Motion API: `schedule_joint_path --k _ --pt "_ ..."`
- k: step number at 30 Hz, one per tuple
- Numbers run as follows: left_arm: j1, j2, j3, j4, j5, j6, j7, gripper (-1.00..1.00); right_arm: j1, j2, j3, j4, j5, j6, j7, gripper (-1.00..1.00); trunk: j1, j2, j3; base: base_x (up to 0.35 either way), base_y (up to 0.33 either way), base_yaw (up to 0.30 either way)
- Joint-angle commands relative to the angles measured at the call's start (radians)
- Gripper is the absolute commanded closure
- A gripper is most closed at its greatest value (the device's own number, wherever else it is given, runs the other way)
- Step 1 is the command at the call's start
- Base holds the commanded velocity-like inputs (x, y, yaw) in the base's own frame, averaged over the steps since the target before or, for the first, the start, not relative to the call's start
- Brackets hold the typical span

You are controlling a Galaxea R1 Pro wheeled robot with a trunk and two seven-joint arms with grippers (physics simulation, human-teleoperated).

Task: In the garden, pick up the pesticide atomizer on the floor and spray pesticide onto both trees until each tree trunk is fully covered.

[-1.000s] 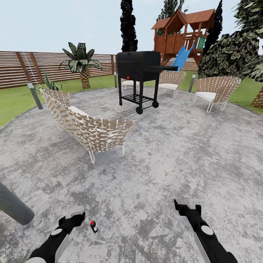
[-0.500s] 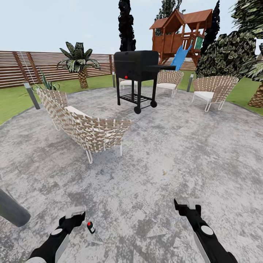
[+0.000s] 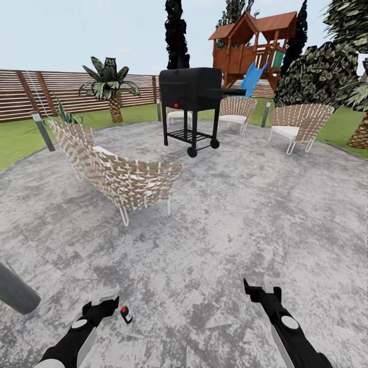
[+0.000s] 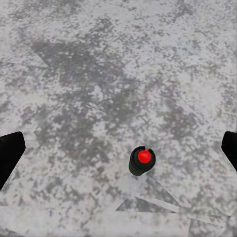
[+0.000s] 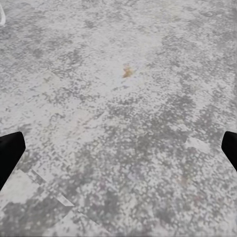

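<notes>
While it hangs low over the mottled grey stone patio floor [image 3: 214, 240], the left end effector [image 3: 105, 299] has its 2 fingers spread wide with nothing between them; in the left wrist view the dark fingertips [image 4: 10, 155] sit at opposite edges of the picture. Just beside it on the floor, toward the robot's right, stands the small dark pesticide atomizer with a red spot on top [image 3: 124, 314], not touching the fingers. From the left wrist camera the atomizer [image 4: 141, 161] appears upright on the stone, lying between the 2 fingers' lines but nearer the one at the far side.

The right end effector [image 3: 265, 287] is likewise parted and empty, hovering over bare patio floor [image 5: 118, 123], well apart from the atomizer.

Farther out, a woven tan wicker sofa with white legs [image 3: 120, 176] stands ahead on the left. Beyond it is a black wheeled barbecue grill with a red knob [image 3: 191, 105], and behind that 3 woven wicker chairs with white cushions [image 3: 296, 125]. A grey post [image 3: 15, 291] cuts across the near left edge. Green lawn [image 3: 20, 140] rings the patio, closed by a brown horizontal-slat wooden fence [image 3: 51, 92], with a short palm [image 3: 110, 89], a near-black cypress [image 3: 176, 33] and a wooden play tower with a blue slide [image 3: 253, 53] at the back.
</notes>
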Motion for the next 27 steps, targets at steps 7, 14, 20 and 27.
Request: schedule_joint_path --k 7,14,20,27 --pt "-0.001 -0.001 0.003 0.001 -0.002 -0.004 -0.002 -1.00 -0.001 0.001 -0.001 0.001 0.001 -0.003 0.001 -1.00 0.027 -0.050 -0.031 0.000 0.000 -0.129" --pt "-0.001 0.000 0.003 0.001 -0.002 -0.005 -0.002 -1.00 -0.001 0.002 -0.001 0.001 0.001 -0.003 -0.001 -1.00 0.054 -0.099 -0.063 0.000 0.000 -0.144" --pt "0.001 0.001 0.003 0.001 -0.002 -0.006 -0.002 -1.00 -0.001 0.002 -0.001 0.001 0.001 -0.003 -0.001 -1.00 0.077 -0.141 -0.091 0.000 0.000 -0.095" --pt "0.008 0.003 0.002 0.013 -0.006 -0.111 -0.003 -1.00 -0.001 0.002 -0.001 0.001 0.001 -0.003 0.000 -1.00 0.103 -0.190 -0.124 0.000 0.000 -0.064"
